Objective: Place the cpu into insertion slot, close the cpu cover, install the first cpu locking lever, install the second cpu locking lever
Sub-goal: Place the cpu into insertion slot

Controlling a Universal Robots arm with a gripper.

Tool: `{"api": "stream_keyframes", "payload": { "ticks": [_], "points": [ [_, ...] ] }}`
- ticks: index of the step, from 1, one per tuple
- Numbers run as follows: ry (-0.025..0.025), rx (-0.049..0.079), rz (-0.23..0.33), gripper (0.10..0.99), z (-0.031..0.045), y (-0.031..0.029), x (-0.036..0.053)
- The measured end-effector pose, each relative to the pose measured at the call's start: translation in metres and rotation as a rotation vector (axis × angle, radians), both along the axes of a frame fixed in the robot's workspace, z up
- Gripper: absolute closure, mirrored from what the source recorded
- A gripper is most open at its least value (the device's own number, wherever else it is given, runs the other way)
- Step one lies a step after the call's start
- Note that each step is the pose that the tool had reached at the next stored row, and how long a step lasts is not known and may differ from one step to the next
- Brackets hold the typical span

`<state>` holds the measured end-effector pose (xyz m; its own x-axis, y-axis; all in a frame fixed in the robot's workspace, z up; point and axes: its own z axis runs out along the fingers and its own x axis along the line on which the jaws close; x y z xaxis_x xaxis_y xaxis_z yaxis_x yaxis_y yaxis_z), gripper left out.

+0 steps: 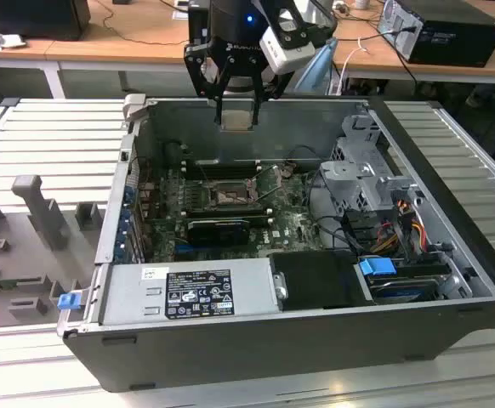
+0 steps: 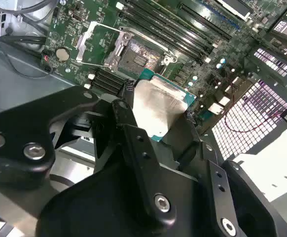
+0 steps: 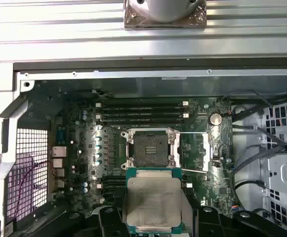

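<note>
**Chip carried over the open socket.** The gripper (image 1: 236, 117) hangs above the open computer case (image 1: 230, 340). Its fingers (image 2: 125, 112) pinch the cpu (image 3: 153, 200) by two opposite edges, grey metal face toward both wrist cameras. On the motherboard (image 3: 84, 148) below, the insertion slot (image 3: 151, 148) lies bare, well apart from the chip. The cpu cover (image 3: 206, 150) is swung open beside the slot. Judged progress: no step is finished; seating the chip, closing the cover and the two latching steps are all left.

Wooden desk (image 1: 145, 38) behind, black box (image 1: 443, 30) atop; ribbed grey worktable (image 1: 52, 136).
</note>
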<state>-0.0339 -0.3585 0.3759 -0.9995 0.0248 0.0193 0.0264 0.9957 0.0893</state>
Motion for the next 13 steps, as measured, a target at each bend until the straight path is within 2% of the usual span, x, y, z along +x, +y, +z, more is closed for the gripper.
{"api": "stream_keyframes", "payload": {
  "ticks": [13],
  "points": [
    [0.0001,0.0,-0.064,0.557,-0.0005,0.0,0.0003]
  ]
}}
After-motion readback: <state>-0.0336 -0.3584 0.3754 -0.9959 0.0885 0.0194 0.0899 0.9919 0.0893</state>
